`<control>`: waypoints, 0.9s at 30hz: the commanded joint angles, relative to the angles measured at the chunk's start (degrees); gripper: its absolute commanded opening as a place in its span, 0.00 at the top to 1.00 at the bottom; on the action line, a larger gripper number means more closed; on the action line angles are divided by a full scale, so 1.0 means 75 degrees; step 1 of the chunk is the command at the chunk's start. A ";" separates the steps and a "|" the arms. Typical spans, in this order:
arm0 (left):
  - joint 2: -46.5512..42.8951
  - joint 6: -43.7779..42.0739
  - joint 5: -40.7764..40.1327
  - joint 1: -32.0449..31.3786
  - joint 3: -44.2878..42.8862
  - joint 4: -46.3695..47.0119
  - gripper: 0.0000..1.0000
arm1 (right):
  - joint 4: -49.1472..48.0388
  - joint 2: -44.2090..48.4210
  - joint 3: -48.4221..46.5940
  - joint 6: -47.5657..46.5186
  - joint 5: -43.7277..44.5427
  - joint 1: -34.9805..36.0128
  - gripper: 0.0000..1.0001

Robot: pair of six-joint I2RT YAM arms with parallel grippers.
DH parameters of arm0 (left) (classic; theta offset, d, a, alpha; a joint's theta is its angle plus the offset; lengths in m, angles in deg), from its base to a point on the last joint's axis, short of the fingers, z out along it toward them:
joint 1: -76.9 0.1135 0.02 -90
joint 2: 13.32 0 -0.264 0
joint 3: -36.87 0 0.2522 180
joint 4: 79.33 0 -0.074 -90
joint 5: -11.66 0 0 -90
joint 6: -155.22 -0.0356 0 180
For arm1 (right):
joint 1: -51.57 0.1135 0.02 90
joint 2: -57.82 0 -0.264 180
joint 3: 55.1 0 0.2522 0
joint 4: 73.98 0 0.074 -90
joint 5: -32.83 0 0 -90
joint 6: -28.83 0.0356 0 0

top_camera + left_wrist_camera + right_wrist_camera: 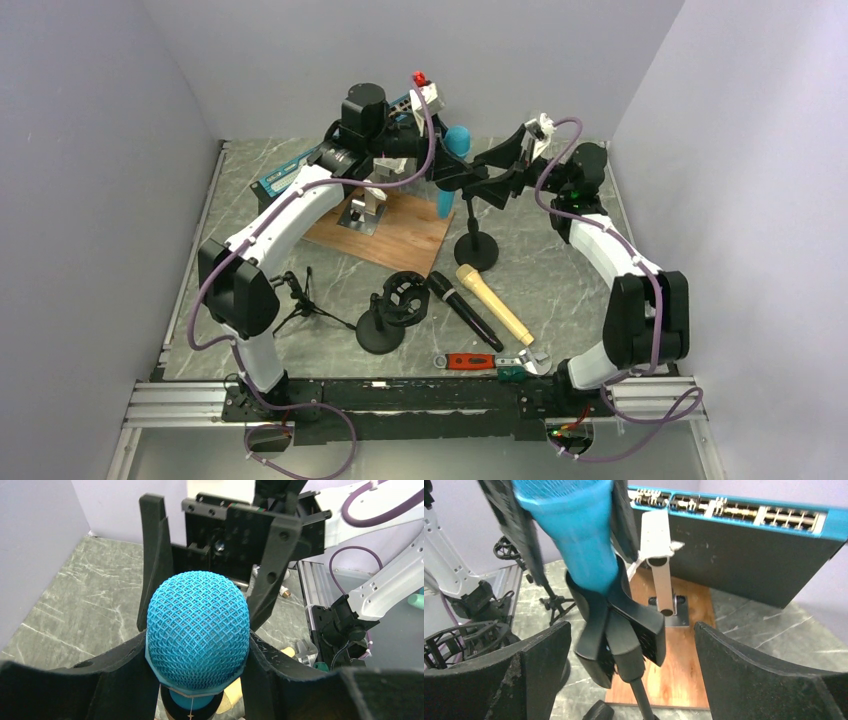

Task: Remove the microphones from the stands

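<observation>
A blue microphone (456,140) stands upright in the black clip (624,620) of a stand with a round base (476,250). Its mesh head (197,625) fills the left wrist view, and its blue body (574,535) shows in the right wrist view. My left gripper (197,647) is shut on the microphone just below the head, one finger on each side; it reaches over from the left (438,160). My right gripper (631,645) is open wide, its fingers apart on either side of the clip and touching nothing; it comes in from the right (472,185).
A wooden board (400,235) with a metal bracket lies left of the stand. A blue network switch (734,515) stands behind it. Nearer the front lie a black microphone (465,310), a beige microphone (493,303), a shock-mount stand (395,310), a small tripod (300,300) and a red-handled wrench (490,362).
</observation>
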 commanded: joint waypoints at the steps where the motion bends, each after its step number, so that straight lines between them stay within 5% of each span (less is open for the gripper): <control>1: 0.0138 0.0304 0.0308 -0.0029 -0.0326 -0.0495 1.00 | -0.0782 -0.0308 -0.0210 0.0318 -0.0555 -0.0035 0.08; 17: 0.0312 0.0340 0.0196 -0.0033 -0.0579 -0.0719 1.00 | -0.0831 -0.0298 -0.0136 0.0369 -0.0643 -0.0124 0.13; 23: 0.0326 0.0297 0.0187 -0.0026 -0.0601 -0.0778 1.00 | -0.0894 -0.0304 -0.0166 0.0461 -0.0747 -0.0138 0.35; 27: 0.0367 0.0450 0.0244 -0.0030 -0.0611 -0.0654 1.00 | -0.1304 -0.0411 -0.0143 0.0742 -0.0902 -0.0152 0.62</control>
